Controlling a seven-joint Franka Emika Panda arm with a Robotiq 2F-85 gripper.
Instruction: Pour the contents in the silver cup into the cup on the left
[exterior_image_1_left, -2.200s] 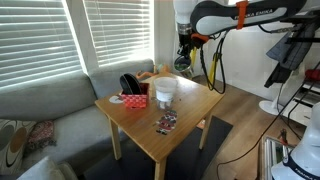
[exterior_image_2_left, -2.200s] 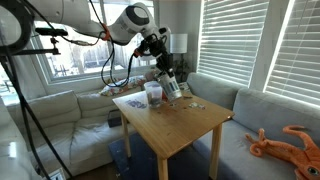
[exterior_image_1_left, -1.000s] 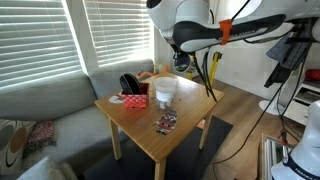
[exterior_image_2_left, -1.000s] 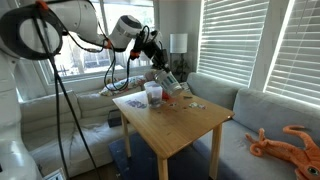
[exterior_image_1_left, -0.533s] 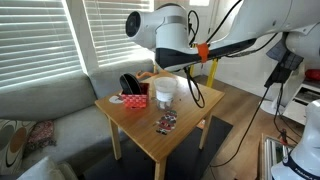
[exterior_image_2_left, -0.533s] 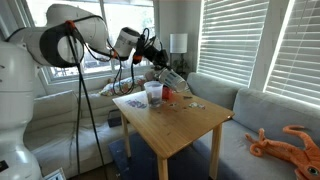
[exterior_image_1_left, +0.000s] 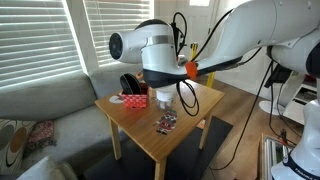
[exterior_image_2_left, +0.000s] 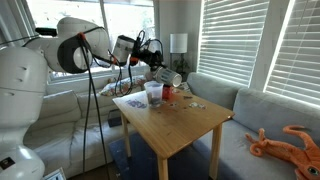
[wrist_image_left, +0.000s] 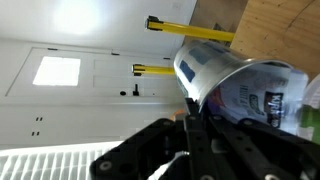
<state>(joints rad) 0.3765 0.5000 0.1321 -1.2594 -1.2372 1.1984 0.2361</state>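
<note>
In the wrist view my gripper is shut on the rim of the silver cup. The cup is shiny, carries a bluish label, and is held tilted. In an exterior view the gripper holds the silver cup just beyond the table's far edge. It is close to a pale translucent cup that stands upright on the table. That cup shows below my arm in an exterior view, where the arm hides the gripper.
A squat red container stands beside the pale cup on the small wooden table. A patterned flat item lies near its front edge and a rounded black object at the back. A grey sofa wraps round the table. Cables hang from my arm.
My arm has swung across and now fills the middle of one exterior view. The gripper, still holding the silver cup, has stayed by the table's far edge and risen slightly.
</note>
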